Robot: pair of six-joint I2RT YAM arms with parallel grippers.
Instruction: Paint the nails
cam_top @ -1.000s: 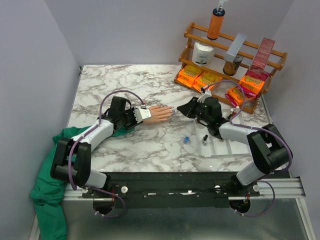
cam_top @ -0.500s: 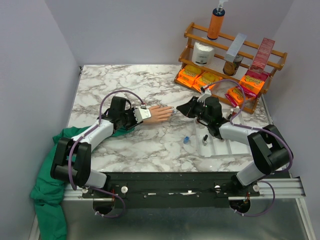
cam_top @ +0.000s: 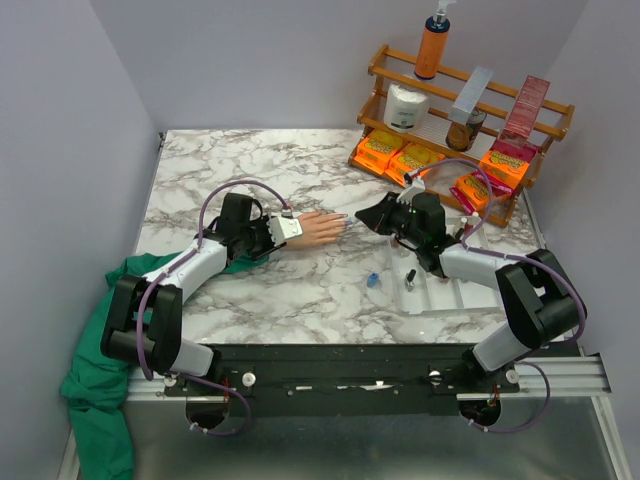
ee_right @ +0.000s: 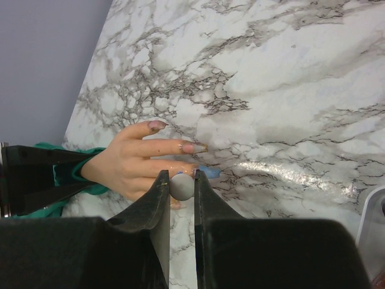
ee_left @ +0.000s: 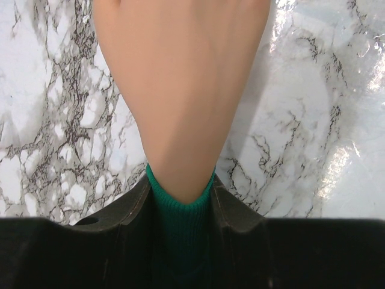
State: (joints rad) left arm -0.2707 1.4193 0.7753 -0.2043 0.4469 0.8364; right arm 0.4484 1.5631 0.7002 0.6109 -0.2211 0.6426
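Nails (ee_right: 195, 147) show in my right wrist view and the top view, on the fake hand (cam_top: 322, 228) lying mid-table; the left wrist view cuts them off. There my left gripper (ee_left: 180, 208) clamps the green sleeve (ee_left: 180, 191). My right gripper (ee_right: 180, 180) pinches a grey-knobbed applicator (ee_right: 181, 188), tip hidden, beside the fingertips. A clear tray (cam_top: 450, 297) holds several small bottles (cam_top: 409, 278).

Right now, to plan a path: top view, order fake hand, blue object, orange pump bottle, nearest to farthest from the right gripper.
1. Fake hand, left of the right gripper.
2. Blue object, nearer side.
3. Orange pump bottle, on rack.
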